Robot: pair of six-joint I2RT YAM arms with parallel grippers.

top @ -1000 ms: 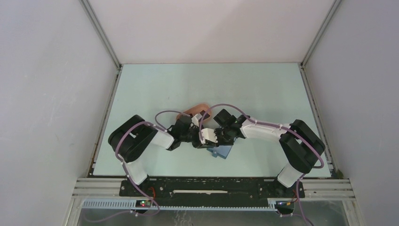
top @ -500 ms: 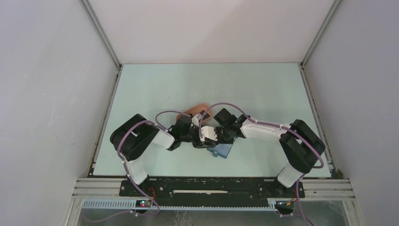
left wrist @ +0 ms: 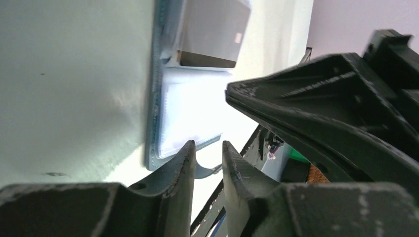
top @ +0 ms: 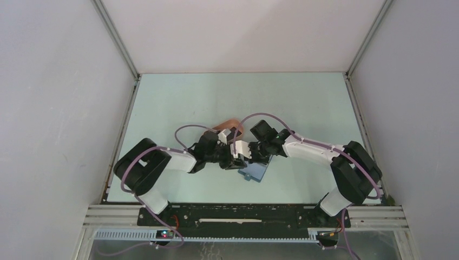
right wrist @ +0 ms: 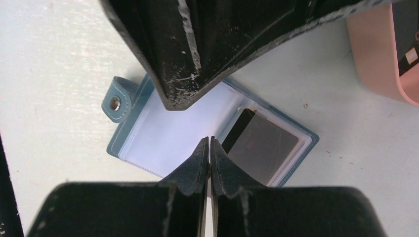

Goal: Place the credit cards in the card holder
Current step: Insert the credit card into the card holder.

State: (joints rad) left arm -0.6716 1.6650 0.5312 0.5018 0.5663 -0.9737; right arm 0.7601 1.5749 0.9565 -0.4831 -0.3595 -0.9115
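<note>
The blue card holder (right wrist: 148,136) lies open and flat on the table, its snap tab (right wrist: 115,102) at the left; it also shows in the top view (top: 254,173). A dark card (right wrist: 262,148) sits in its right clear pocket, also seen in the left wrist view (left wrist: 212,34). My right gripper (right wrist: 208,141) is shut and empty, its tips just above the holder's middle fold. My left gripper (left wrist: 208,148) has its jaws a narrow gap apart with nothing between them, at the holder's tab end. Another dark card (right wrist: 407,47) lies in the pink tray. No tan-orange card shows.
The pink tray (right wrist: 373,59) sits just beyond the holder, also in the top view (top: 227,124). The two grippers crowd close together over the holder. Grey walls close the table on three sides.
The right gripper has risen a little, and more of the holder shows in the top view. The left arm's elbow has swung left. The holder has not moved.
</note>
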